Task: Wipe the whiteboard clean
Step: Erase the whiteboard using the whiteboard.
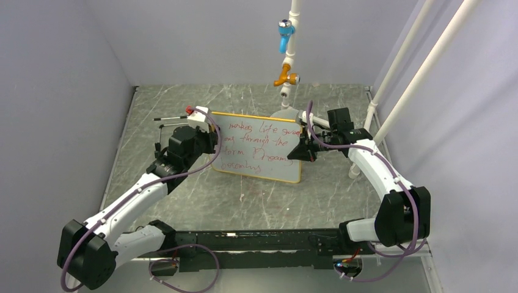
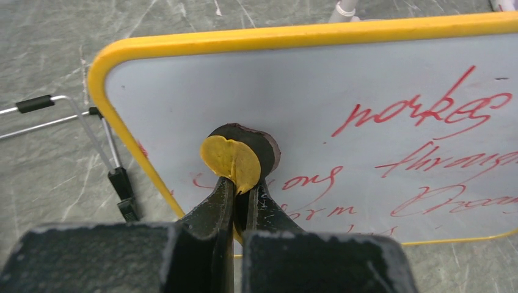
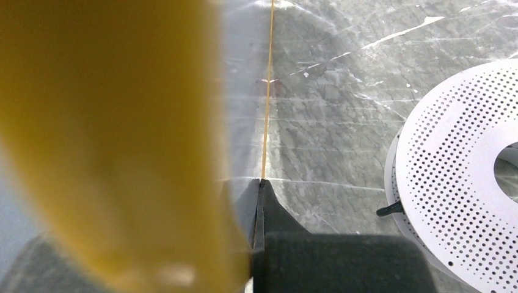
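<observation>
White arms (image 1: 131, 200) show black joints (image 1: 85, 251), purple cables (image 1: 310, 122), black left gripper (image 2: 240, 186).

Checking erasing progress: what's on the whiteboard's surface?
Lines of red handwriting cover most of the whiteboard. The left gripper holds a round eraser against its upper left part; whatever lies beneath the eraser is hidden.

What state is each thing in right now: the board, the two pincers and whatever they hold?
Whiteboard: held up on edge, red writing only partly wiped.
Eraser: gripped, against the board's left side.
Left pincer: shut on the eraser.
Right pincer: shut on the whiteboard's right edge.
</observation>
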You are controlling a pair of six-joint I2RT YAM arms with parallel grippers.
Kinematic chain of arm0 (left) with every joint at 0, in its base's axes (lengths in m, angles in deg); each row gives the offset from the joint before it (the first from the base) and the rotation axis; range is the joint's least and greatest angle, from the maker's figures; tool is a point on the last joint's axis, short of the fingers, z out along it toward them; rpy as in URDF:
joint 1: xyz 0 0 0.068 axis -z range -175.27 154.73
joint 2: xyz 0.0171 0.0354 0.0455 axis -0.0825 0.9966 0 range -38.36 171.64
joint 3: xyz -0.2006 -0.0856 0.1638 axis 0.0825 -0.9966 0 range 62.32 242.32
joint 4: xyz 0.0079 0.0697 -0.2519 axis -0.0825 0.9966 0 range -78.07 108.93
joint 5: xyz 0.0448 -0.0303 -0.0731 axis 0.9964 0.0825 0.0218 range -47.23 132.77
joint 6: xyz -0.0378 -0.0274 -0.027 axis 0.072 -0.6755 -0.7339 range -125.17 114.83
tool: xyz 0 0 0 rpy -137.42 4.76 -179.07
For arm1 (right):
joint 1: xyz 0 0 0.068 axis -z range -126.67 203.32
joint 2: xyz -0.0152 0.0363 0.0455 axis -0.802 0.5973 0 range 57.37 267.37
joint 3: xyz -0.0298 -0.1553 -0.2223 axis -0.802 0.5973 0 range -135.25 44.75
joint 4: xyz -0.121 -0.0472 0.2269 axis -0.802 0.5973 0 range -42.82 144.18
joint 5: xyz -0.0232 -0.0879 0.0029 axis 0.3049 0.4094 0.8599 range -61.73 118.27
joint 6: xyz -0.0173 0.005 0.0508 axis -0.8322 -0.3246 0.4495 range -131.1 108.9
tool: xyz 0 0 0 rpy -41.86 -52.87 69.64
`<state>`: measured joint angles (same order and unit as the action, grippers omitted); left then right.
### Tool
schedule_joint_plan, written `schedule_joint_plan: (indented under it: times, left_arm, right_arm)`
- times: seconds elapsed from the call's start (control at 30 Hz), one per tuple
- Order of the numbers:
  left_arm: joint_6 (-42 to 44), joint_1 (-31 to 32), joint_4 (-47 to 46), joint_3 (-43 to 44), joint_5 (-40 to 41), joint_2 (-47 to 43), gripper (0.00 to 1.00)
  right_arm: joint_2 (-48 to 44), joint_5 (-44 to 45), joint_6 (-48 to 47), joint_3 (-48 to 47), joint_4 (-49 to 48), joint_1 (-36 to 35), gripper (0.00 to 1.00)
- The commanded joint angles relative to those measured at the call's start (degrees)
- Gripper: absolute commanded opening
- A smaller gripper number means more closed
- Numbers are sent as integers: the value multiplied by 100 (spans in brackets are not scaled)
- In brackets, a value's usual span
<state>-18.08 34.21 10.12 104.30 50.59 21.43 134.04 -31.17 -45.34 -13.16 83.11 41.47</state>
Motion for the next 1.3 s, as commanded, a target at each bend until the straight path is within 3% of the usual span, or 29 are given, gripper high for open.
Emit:
schedule_joint_plan:
  times: [0.0,0.27,0.47,0.63,0.77,1.0,1.27]
  left_arm:
    - [130,-242,-66,237,485,-107,0]
    - [0,-75,-342,524,-550,298,0]
    - [-247,593,-582,534,-280,498,0]
    - [-282,672,-493,724,-18,520,0]
    - [-166,596,-485,681,756,363,0]
    - [-133,305,-274,1026,269,307,0]
    - [-284,878,-206,1201,308,421,0]
  right_arm:
    - [79,101,-570,-48,533,-230,0]
    - [62,156,-524,-36,495,-249,0]
    - [74,126,-536,-40,510,-246,0]
    - [84,126,-541,-50,521,-261,0]
    - [45,126,-540,-45,523,-256,0]
    - [38,119,-544,-53,533,-256,0]
    - [-13,106,-553,-53,534,-264,0]
